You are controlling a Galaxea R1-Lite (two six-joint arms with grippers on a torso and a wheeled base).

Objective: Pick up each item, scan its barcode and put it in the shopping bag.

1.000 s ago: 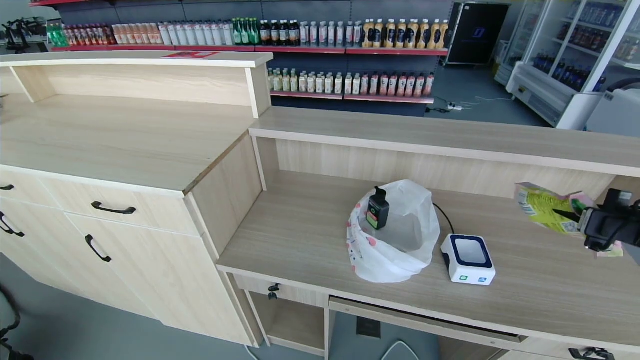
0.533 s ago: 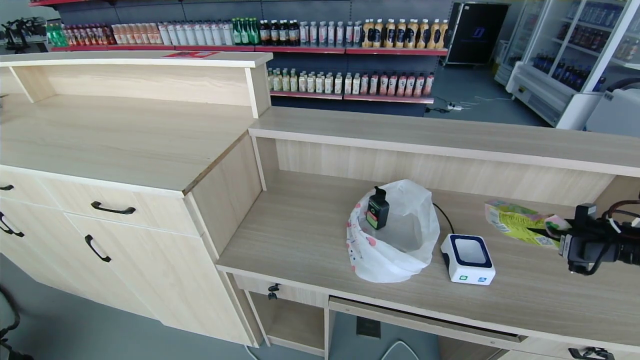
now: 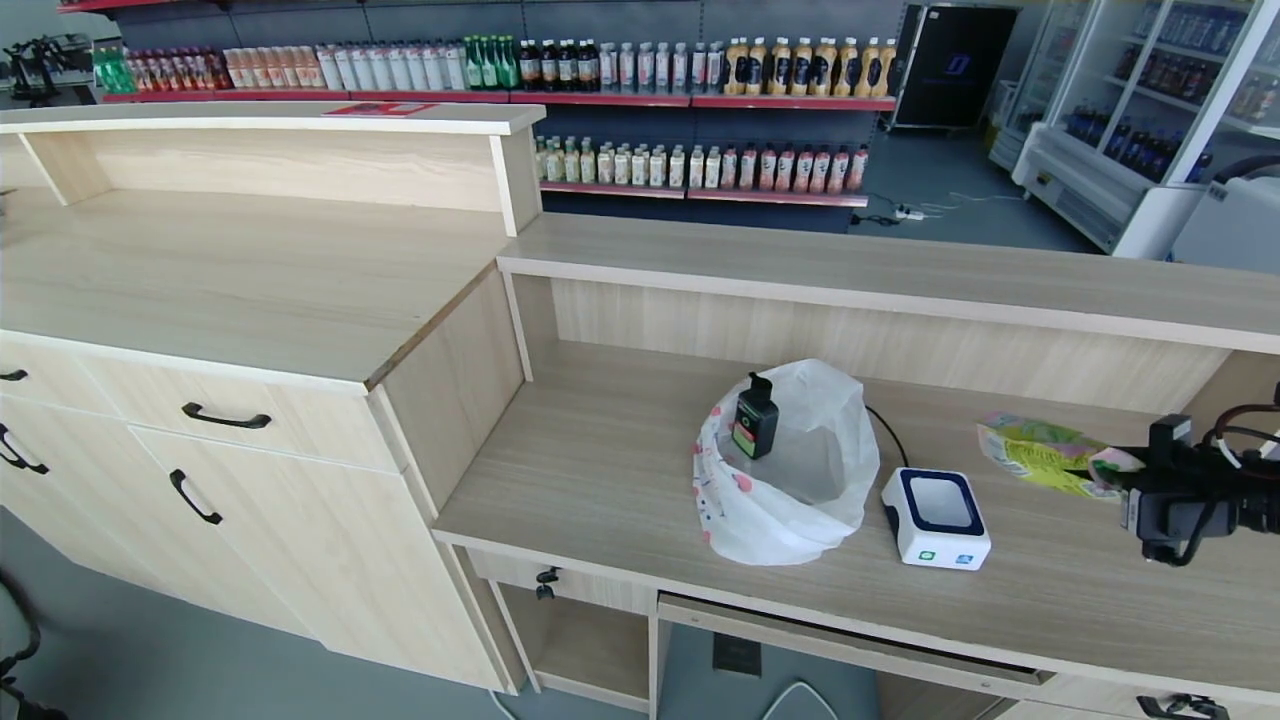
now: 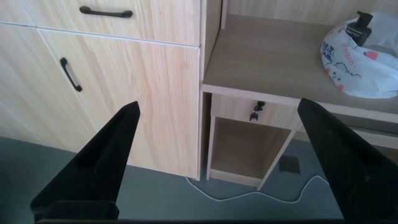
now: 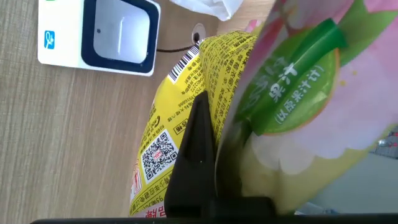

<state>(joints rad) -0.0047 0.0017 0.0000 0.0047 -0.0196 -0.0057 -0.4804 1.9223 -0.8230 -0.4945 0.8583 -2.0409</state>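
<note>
Low in front of the cabinet [image 4: 124, 74], the left gripper [image 4: 217, 106] hangs with its fingers spread wide and nothing between them. Up at the counter [image 3: 600, 460], the right gripper [image 3: 1095, 468] is clamped on one end of a yellow-and-green snack packet [image 3: 1035, 452], which juts out from the fingers toward the scanner [image 3: 935, 517]. The step in hand looks like the scan. To do it well, the arm should carry the packet sideways over the scanner's dark window and turn it so the barcode [image 5: 186, 65] faces down at the glass. It should hold the packet flat and steady for a moment, not sweep through, since a soft film like this can buckle and hide the bars. The barcode sits on the packet's yellow side, close to the fingers, so it must meet the window without the gripper's shadow crossing it. The packet rides low over the counter, though whether it touches the wood cannot be told. It is to the right of the scanner and a little farther back, clearly apart from it. Just beside the scanner's far side stands the white shopping bag [image 3: 790, 490], mouth open, with a dark bottle [image 3: 756, 420] already inside — the packet's likely last stop.
</note>
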